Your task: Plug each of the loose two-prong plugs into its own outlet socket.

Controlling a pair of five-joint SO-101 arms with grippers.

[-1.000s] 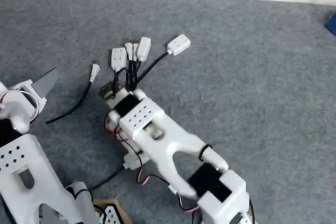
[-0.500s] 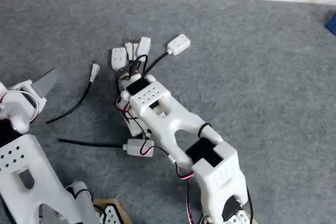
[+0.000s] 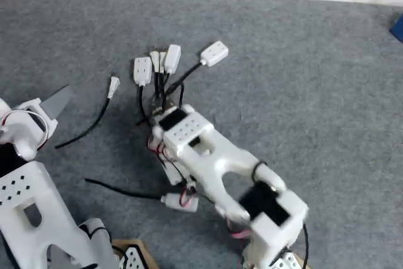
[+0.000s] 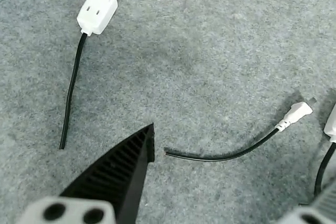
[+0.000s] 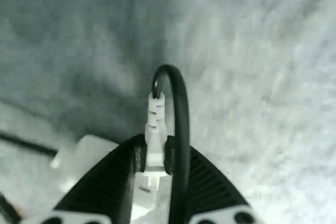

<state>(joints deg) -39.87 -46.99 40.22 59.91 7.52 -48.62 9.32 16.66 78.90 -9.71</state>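
Observation:
Several white outlet sockets lie fanned out on black cords: one (image 3: 142,70), one (image 3: 171,58) and one (image 3: 214,53). My right gripper (image 3: 160,115) sits just short of them, shut on a white two-prong plug (image 5: 155,124); its black cord (image 5: 178,108) loops back over the jaws. A white socket block (image 5: 86,156) lies close under that plug. A loose plug (image 3: 114,84) (image 4: 297,113) on a short black cord rests to the left of the sockets. My left gripper (image 3: 53,100) hangs open at the left, its dark finger (image 4: 131,166) near that cord's bare end.
Grey carpet covers the table. A socket (image 4: 97,13) with two slots and its own cord lies ahead in the left wrist view. A white block (image 3: 178,201) on a black cord lies beside the right arm. A blue object (image 3: 398,28) sits at the far right edge.
The right arm swung toward the sockets, then drew back a little, keeping the plug in its jaws. The white block and its cord beside the arm shifted with it. The left arm stayed still.

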